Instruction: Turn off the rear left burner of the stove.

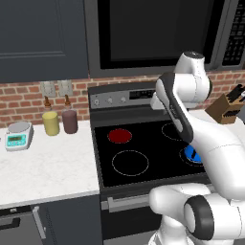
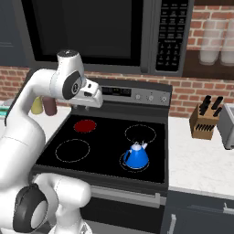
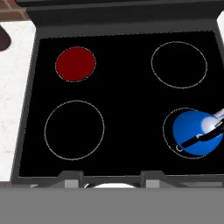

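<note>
The rear left burner (image 3: 75,64) glows bright red at the back left of the stove (image 1: 153,165), so by that sign it is on and the task is not yet done. The knobs (image 2: 156,97) on the grey steel control panel (image 1: 125,97), behind the cooktop, appear untouched. The gripper (image 2: 90,101) hangs high above the black glass, well short of the panel; whether its jaws are apart or together cannot be told. A blue kettle (image 2: 136,156) sits on the front right ring, contents hidden. On the white surface (image 1: 48,167) left of the stove stand a yellow jar (image 1: 50,123) and a dark red jar (image 1: 70,121), contents unclear.
</note>
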